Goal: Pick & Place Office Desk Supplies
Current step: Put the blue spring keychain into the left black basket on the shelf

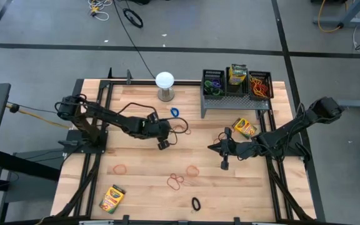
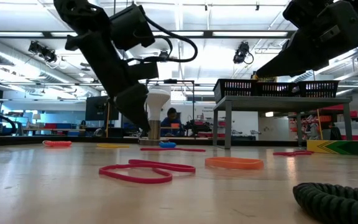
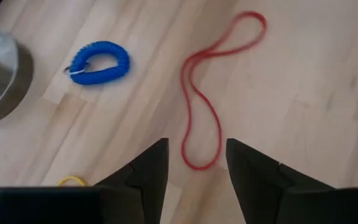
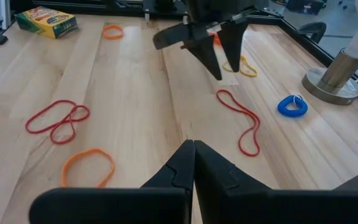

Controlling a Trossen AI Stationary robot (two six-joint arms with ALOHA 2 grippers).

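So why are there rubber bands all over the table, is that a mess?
Kind of. Loose rubber bands lie scattered on the table, like the long red loop by the open left gripper and an orange one. One crayon box sits alone near the front edge. The three bins on the riser look tidy.

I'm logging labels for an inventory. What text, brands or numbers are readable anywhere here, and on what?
None can be read.
Crayon box near the table's front left corner: print on its yellow-and-green face, too blurred.
Crayon box by the riser: print too small.
Crayon box in the middle bin: print too small.
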